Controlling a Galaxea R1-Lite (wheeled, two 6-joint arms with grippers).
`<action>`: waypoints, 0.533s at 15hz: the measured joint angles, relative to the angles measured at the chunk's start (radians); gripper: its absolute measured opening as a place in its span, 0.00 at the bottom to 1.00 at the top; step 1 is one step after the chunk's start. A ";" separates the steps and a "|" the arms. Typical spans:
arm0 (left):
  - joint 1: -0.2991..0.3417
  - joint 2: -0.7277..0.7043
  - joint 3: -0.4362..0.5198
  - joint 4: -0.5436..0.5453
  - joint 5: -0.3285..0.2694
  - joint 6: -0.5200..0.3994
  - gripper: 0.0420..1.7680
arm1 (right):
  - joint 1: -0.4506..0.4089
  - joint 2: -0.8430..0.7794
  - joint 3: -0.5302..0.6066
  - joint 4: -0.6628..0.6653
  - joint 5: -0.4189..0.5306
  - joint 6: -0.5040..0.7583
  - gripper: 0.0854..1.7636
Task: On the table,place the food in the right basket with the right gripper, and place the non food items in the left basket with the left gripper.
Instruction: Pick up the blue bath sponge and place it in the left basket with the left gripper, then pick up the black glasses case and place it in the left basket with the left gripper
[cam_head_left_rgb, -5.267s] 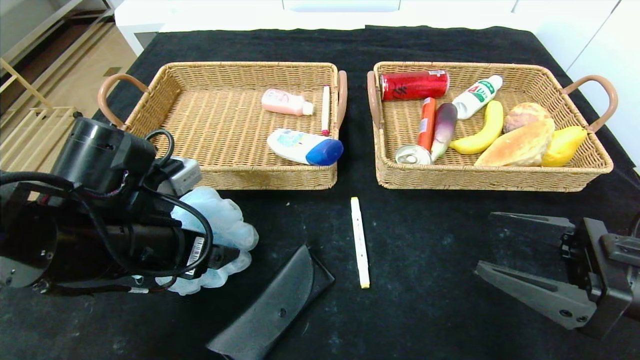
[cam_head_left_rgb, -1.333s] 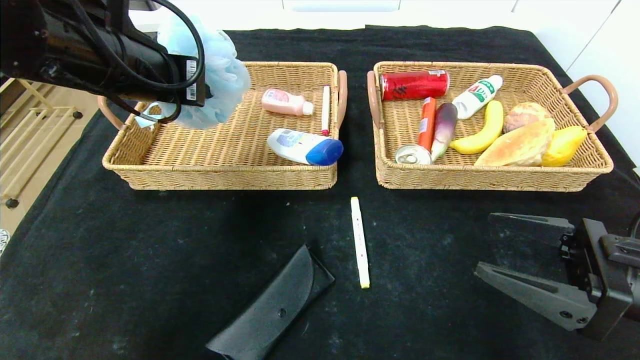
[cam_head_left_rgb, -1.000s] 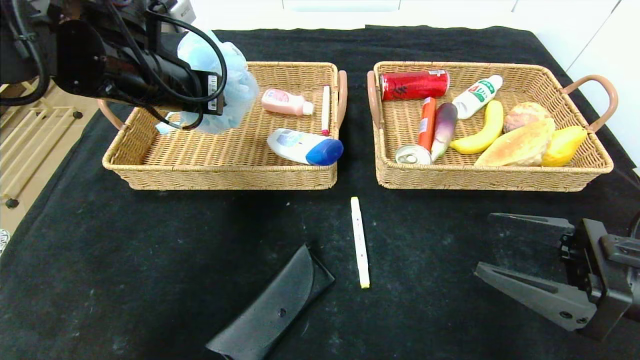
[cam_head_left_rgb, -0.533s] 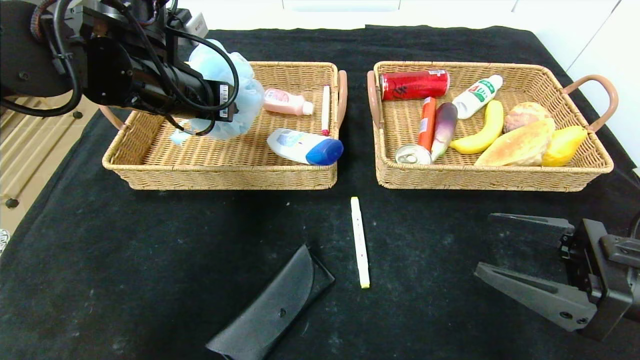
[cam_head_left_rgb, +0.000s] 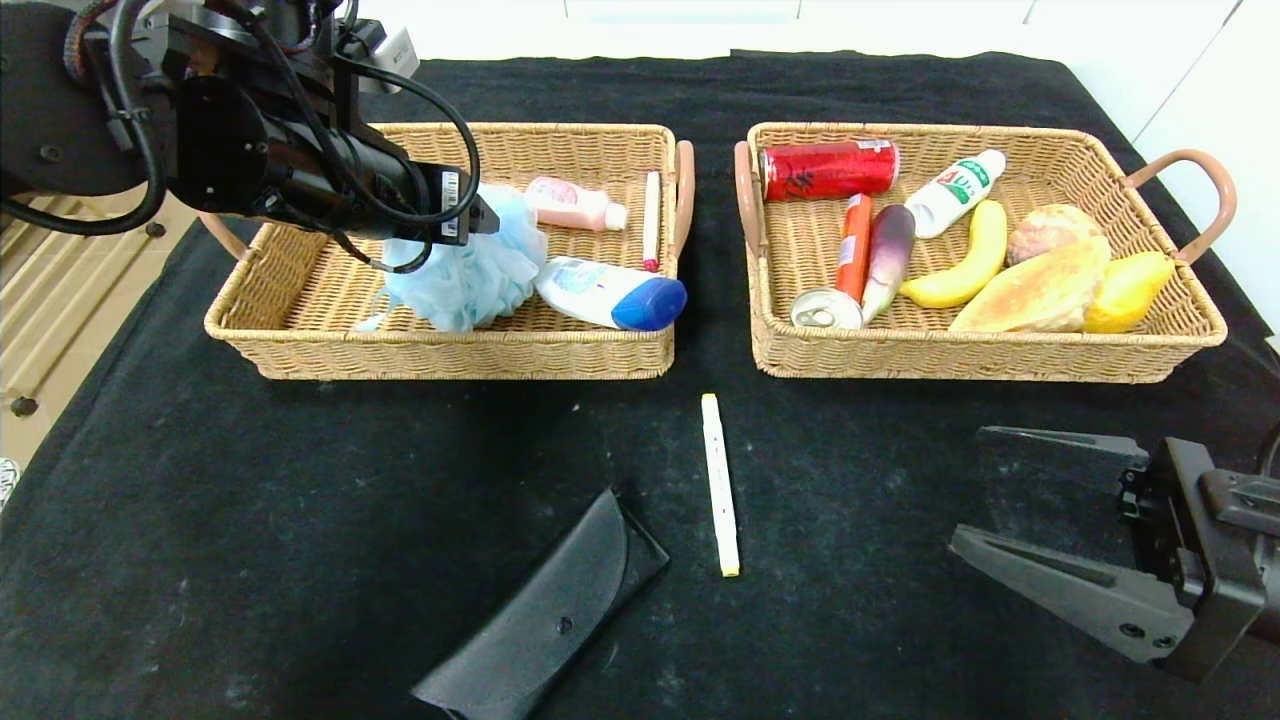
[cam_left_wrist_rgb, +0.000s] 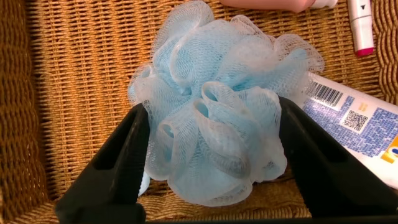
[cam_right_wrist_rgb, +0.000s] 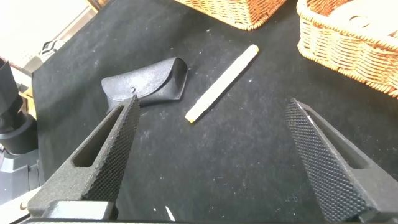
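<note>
Nearest, at the lower centre of the head view, the black glasses case (cam_head_left_rgb: 545, 620) and the white marker (cam_head_left_rgb: 720, 483) lay on the bare table (cam_head_left_rgb: 250, 520), so two non-food items seemingly remained to be sorted. At the lower right of that frame the right end effector (cam_head_left_rgb: 1010, 515) hovered over the cloth with its jaws spread wide and nothing between them. Farther back, the left basket (cam_head_left_rgb: 300, 352) in the upper left held the pale blue bath pouf (cam_head_left_rgb: 462, 275), resting on the weave against the white bottle with the blue cap (cam_head_left_rgb: 610, 293), with a pink bottle (cam_head_left_rgb: 572, 203) and a pink-tipped marker (cam_head_left_rgb: 651, 220) beyond. The left end effector (cam_left_wrist_rgb: 208, 149) hung above the pouf; its fingers (cam_left_wrist_rgb: 121, 165) stood apart on either side of the mesh, at most just brushing it, so the pouf looked released rather than gripped. In the right basket (cam_head_left_rgb: 1000, 355), upper right, the eggplant (cam_head_left_rgb: 886, 255) and orange sausage stick (cam_head_left_rgb: 853, 248) already lay among other food, so the food side appeared done.
</note>
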 joint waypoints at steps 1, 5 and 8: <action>0.000 0.000 0.003 0.000 0.000 0.000 0.81 | 0.000 0.000 0.000 0.000 0.000 0.000 0.97; -0.002 -0.020 0.024 0.010 0.001 0.010 0.87 | -0.001 0.000 0.000 0.000 0.000 -0.001 0.97; -0.010 -0.061 0.051 0.015 0.002 0.025 0.90 | -0.001 0.000 0.000 0.000 0.000 0.000 0.97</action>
